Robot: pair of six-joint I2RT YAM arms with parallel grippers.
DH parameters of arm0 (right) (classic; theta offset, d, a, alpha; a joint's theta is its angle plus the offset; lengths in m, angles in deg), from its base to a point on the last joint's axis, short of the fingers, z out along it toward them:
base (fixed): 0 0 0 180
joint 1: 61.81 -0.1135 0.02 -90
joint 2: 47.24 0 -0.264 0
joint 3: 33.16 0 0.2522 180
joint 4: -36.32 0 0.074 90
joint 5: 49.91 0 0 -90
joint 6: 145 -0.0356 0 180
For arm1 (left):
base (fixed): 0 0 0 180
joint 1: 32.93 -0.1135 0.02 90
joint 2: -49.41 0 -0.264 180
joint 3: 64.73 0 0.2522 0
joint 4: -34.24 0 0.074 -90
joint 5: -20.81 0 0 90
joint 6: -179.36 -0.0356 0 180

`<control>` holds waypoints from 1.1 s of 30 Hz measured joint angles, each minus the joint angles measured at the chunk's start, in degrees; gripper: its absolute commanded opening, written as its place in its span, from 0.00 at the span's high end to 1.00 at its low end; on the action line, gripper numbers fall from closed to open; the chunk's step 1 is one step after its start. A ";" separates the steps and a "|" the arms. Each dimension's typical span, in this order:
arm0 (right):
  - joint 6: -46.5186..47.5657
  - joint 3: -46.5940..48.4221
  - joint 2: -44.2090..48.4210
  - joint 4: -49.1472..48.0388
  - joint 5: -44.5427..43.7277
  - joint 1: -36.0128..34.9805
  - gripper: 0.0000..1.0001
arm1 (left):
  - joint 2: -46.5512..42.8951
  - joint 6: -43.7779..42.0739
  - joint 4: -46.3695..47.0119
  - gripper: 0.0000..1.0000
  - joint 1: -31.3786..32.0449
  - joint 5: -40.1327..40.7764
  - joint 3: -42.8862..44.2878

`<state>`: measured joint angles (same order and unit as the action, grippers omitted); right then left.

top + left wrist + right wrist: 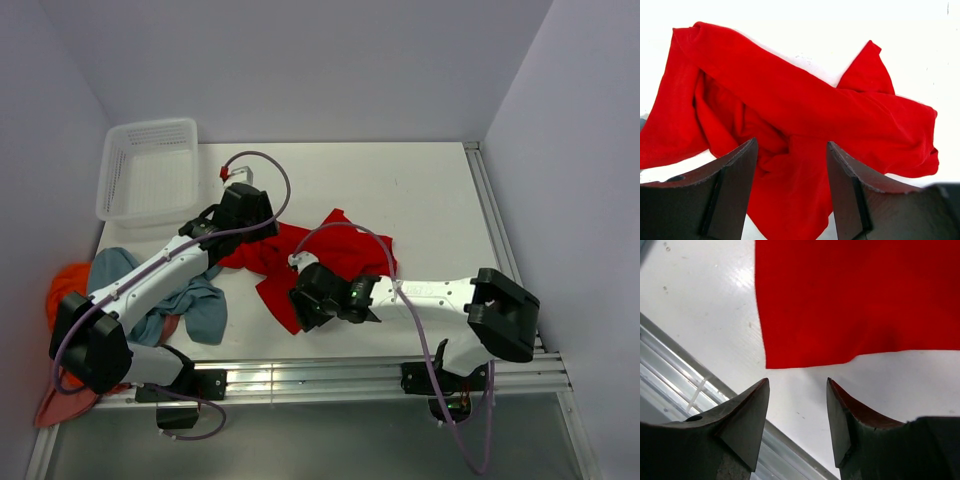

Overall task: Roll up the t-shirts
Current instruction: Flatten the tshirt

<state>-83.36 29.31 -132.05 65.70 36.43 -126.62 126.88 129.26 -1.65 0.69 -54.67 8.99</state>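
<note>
An orange shirt and a pink cloth hang at the table's far left edge, largely hidden by the left arm. A grey-blue shirt lies crumpled beside them, and a white basket sits behind. The left gripper hovers with its fingers spread over the left end of the red shirt, which lies bunched mid-table; whether they touch it is unclear. The right gripper is spread over bare table just short of the shirt's near corner, holding nothing.

Left arm stretching from the near left corner toward the middle of the bench, left end effector hanging with jaws spread, right arm bending leftward along the near edge, right end effector holding its jaws parted.
</note>
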 measured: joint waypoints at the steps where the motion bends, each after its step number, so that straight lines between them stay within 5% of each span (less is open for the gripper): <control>1: -0.44 -0.20 -0.09 -0.50 -0.09 -0.48 0.41 | 0.00 0.00 0.00 0.37 0.00 0.15 0.00; 17: -4.81 3.21 -10.71 -2.93 -8.66 -9.60 0.36 | -0.72 0.20 -1.75 0.31 -2.78 1.27 -1.11; 20: -5.25 3.76 -12.15 -3.52 -10.21 -9.84 0.45 | -1.97 0.22 -1.75 0.31 -4.39 0.83 -2.54; 23: -5.86 3.76 -12.57 -4.22 -11.39 -9.94 0.64 | -2.95 0.20 -2.05 0.31 -5.22 0.59 -2.89; 27: -7.17 3.28 -12.59 -4.63 -13.05 -9.94 1.00 | -3.50 0.22 -2.14 0.31 -5.55 0.31 -2.89; 33: -9.90 -1.84 -4.96 -1.68 -18.88 -9.92 1.00 | -3.50 0.11 -2.12 0.23 -5.75 0.22 -3.13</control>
<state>-93.26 27.47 -137.01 64.01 17.54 -136.54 123.39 129.37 -3.77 -5.05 -54.45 5.87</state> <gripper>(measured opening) 0.008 0.718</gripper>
